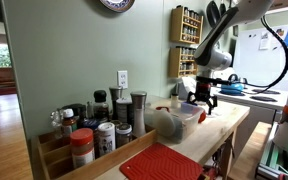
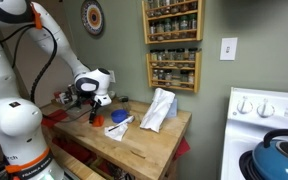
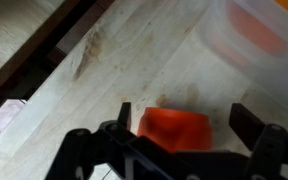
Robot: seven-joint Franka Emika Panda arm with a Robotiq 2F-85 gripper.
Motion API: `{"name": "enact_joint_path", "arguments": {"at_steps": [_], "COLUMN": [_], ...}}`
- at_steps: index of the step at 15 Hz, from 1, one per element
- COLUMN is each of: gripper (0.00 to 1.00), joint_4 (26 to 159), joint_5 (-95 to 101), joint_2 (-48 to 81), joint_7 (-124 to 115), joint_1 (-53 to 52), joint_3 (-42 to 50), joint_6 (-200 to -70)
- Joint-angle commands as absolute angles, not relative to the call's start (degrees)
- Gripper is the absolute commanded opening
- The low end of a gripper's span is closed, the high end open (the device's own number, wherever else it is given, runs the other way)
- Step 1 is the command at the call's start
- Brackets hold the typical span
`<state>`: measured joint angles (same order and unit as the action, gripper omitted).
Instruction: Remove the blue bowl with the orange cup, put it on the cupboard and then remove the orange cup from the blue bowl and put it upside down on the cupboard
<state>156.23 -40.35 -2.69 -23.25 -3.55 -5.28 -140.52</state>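
The orange cup [image 3: 174, 128] stands on the pale wood top of the cupboard [image 3: 104, 60], between my gripper's [image 3: 184, 120] two fingers. The gripper is open, with a gap showing on the cup's right side. I cannot tell which way up the cup is. A clear plastic container [image 3: 249, 35] sits blurred at the upper right of the wrist view, apart from the cup, with an orange tint inside. In an exterior view the gripper [image 2: 94, 104] hangs low over the cup [image 2: 96, 120], and a blue bowl [image 2: 117, 118] is just beside it on the cupboard [image 2: 149, 142].
A crumpled white bag [image 2: 159, 108] lies on the top behind the bowl. Spice jars [image 1: 104, 125] and a red ridged mat [image 1: 162, 162] fill one end. A spice rack [image 2: 172, 40] hangs on the wall. A blue kettle [image 2: 282, 155] sits on the stove.
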Motion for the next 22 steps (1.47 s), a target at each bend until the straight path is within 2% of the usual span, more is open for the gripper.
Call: {"name": "enact_joint_path", "arguments": {"at_steps": [1,6,8,9,11,14,22], "gripper": [1.0,1.0,0.81,0.66,0.5,0.49,0.49], "joint_4": [155.3,154.5,154.1,153.9,153.4,152.1,144.7], "joint_5": [-42.9,-41.9,-42.0,-42.2,-43.0,-46.5,-51.5], "joint_2": [-0.2,2.1,2.7,3.0,3.2,3.6,10.8], "joint_7": [-20.0,-18.9,-17.9,-17.4,-16.0,-12.4,-0.9], "joint_1": [-4.2,-4.0,-3.9,-3.8,-3.5,-2.2,4.5], "joint_3": [-5.1,-5.0,-5.0,-4.9,-4.7,-3.7,3.1], "joint_6": [-141.7,-143.6,-143.5,-143.2,-141.9,-138.1,-110.5]}}
